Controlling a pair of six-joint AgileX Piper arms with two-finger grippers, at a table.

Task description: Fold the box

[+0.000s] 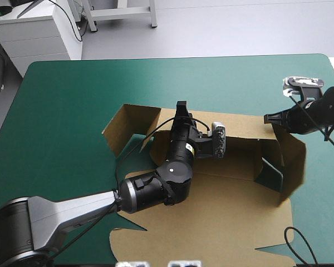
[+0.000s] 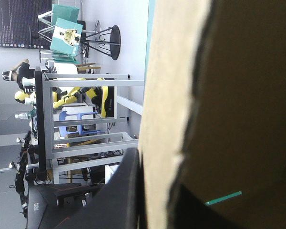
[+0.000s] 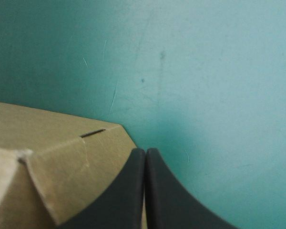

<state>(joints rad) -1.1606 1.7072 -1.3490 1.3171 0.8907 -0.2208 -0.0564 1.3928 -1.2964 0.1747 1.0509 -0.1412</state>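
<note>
Walls are going up! The box point(image 1: 228, 211) lies toward the counter point(image 1: 72, 100)'s near edge. Left jaws pinch its raised far wall. Right jaws are pressed together, empty, beside the box's corner nearest the counter's far-right. Next, I'd say: tuck that corner, holding the wall steady.

Bright, even light from overhead covers the teal-green surface point(image 1: 61, 111), with no glare. The left arm point(image 1: 172, 167) casts a soft shadow on the brown box point(image 1: 234, 211). The inner face of its raised wall point(image 1: 292, 161) lies shaded.
</note>
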